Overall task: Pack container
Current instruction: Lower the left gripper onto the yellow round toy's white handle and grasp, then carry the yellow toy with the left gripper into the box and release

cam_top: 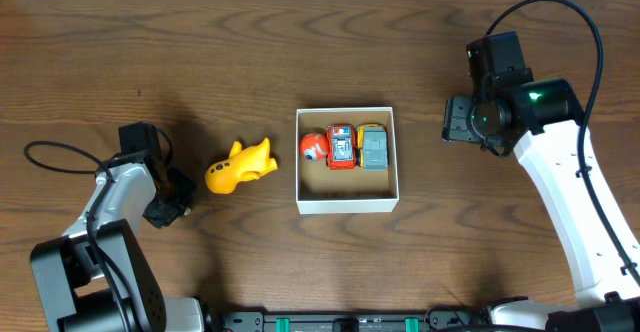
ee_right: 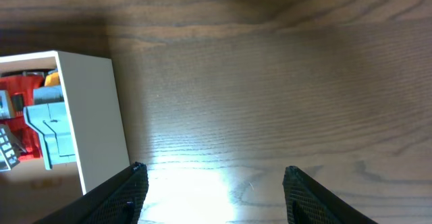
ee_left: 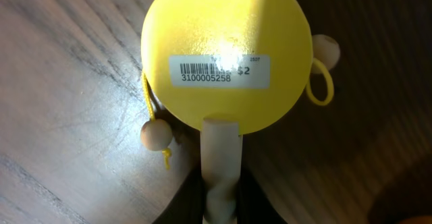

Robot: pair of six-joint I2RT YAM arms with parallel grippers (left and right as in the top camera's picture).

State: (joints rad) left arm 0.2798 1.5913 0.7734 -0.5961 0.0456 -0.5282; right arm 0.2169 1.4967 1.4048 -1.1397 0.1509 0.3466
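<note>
While the left gripper (ee_left: 221, 190) is reaching over the table (cam_top: 200, 52) from the left, its fingers (ee_left: 182, 207) are pressing in on both sides of a pale handle (ee_left: 221, 146), pinching it. That handle is carrying a yellow rattle (ee_left: 226, 42), whose round face is showing a barcode label (ee_left: 219, 70). Two wooden beads (ee_left: 156, 135) are hanging beside the face on yellow strings.

From overhead, the rattle (cam_top: 240, 166) is being held well left of the container (cam_top: 345, 207), not touching it. The container is lying at the middle of the table, holding an orange ball (cam_top: 313, 146), a red car (cam_top: 342, 146) and a grey car (cam_top: 373, 147) in a row along its far wall.

The right gripper (ee_right: 214, 183) is hovering over bare wood just right of the container, its jaws spread wide and gripping nothing.
</note>
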